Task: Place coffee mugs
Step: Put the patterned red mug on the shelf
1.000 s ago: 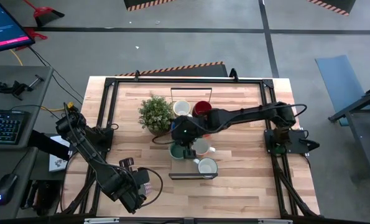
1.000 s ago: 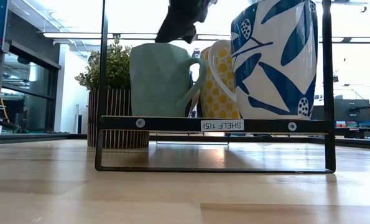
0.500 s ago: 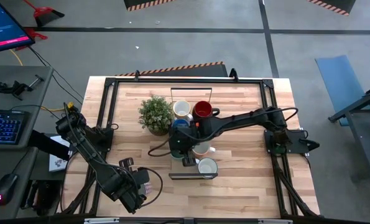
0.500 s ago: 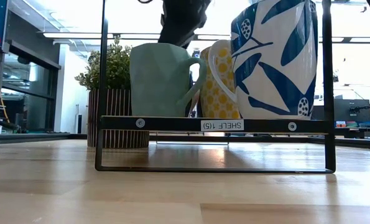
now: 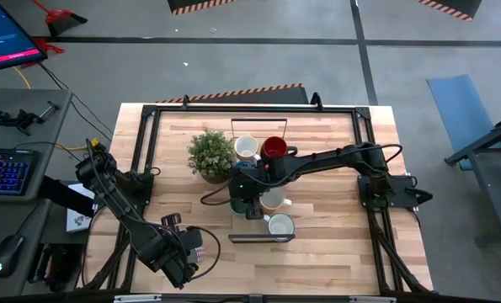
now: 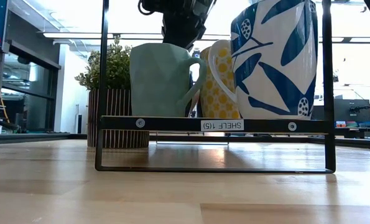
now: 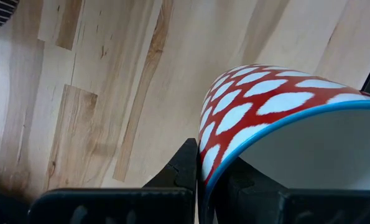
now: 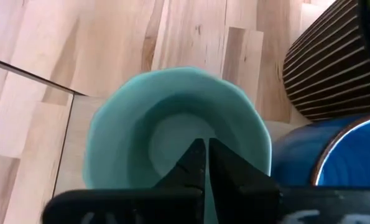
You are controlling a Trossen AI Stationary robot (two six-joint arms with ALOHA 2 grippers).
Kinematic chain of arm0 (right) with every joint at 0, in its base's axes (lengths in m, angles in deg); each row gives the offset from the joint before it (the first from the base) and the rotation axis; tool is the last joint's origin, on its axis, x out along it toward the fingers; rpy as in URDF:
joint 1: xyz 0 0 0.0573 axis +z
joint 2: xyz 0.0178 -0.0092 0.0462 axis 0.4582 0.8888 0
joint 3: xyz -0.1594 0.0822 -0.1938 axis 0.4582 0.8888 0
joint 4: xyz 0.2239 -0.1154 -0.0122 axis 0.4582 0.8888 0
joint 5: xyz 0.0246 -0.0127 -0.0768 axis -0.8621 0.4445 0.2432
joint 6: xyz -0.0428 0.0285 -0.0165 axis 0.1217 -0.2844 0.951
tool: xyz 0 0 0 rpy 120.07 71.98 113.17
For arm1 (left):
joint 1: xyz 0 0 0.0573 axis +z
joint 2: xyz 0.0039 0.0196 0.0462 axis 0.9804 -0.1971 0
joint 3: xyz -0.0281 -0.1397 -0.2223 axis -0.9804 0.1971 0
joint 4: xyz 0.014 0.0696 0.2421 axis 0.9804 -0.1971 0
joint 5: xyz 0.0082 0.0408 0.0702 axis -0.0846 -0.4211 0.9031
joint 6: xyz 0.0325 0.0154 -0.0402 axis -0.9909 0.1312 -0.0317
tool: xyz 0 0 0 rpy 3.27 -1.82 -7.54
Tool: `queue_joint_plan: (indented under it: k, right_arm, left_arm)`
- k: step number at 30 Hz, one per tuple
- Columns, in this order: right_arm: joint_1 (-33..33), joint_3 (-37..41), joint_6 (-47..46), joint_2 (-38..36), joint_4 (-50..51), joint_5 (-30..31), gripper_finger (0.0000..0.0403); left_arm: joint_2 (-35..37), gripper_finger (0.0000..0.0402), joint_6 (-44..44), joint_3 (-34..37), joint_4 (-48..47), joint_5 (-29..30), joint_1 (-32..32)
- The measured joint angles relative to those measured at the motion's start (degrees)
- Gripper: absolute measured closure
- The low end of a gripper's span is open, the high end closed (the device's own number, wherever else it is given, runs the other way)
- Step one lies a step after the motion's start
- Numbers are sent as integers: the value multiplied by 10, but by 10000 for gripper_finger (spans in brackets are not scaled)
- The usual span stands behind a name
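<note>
The left gripper (image 5: 189, 249) waits at the counter's (image 5: 334, 219) near left edge, its jaws pinching the rim of a red mug (image 7: 265, 106) with white spots and a blue lip, one finger (image 7: 183, 163) outside the wall and the other inside.

On the low black shelf (image 6: 216, 125) stand the other mugs. Nearest the front, at the shelf's right, is a white mug (image 6: 275, 59) with blue leaves, seen from above as a white ring (image 5: 280, 225). Behind it stands a yellow-dotted cream mug (image 6: 219, 81), and to its left the teal mug (image 6: 160, 78), upright, its handle toward the dotted one.

The right gripper (image 8: 204, 163) hangs straight over the teal mug's (image 8: 172, 134) open mouth, its jaws pressed together, tips touching, above the cup's middle and gripping nothing. In the low view its dark wrist (image 6: 181, 18) sits just above the mug's rim. From above, the right arm (image 5: 334, 158) reaches from the right side of the counter across to the shelf's left part.

Just beside the teal mug, farther back, is a blue mug (image 8: 334, 152). Beyond it a yellow-orange mug with a white inside (image 5: 246, 147) and a dark red mug (image 5: 274, 148) stand side by side at the rear of the shelf.

The plant (image 5: 210, 154) in its ribbed pot (image 6: 113, 118) stands on the counter left of the shelf, near the blue mug.
</note>
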Motion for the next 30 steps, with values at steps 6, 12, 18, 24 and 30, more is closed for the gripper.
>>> queue_joint_plan:
  k: [6, 12, 18, 24, 30]
  right_arm:
    - [-8, 0, 3, 0, 9, 2, 403]
    - [-15, 0, 5, 0, 24, 2, 403]
    - [-15, 0, 5, 0, 32, 2, 403]
    - [-15, 0, 5, 0, 41, 10, 403]
    - [-15, 0, 5, 0, 43, 20, 403]
  left_arm:
    - [0, 390, -1, 0, 0, 0, 0]
    - [0, 390, -2, 0, -2, 0, 0]
    - [0, 390, -2, 0, -2, 0, 0]
    - [0, 390, -2, 0, -2, 2, 0]
    - [0, 390, -1, 0, -2, 2, 0]
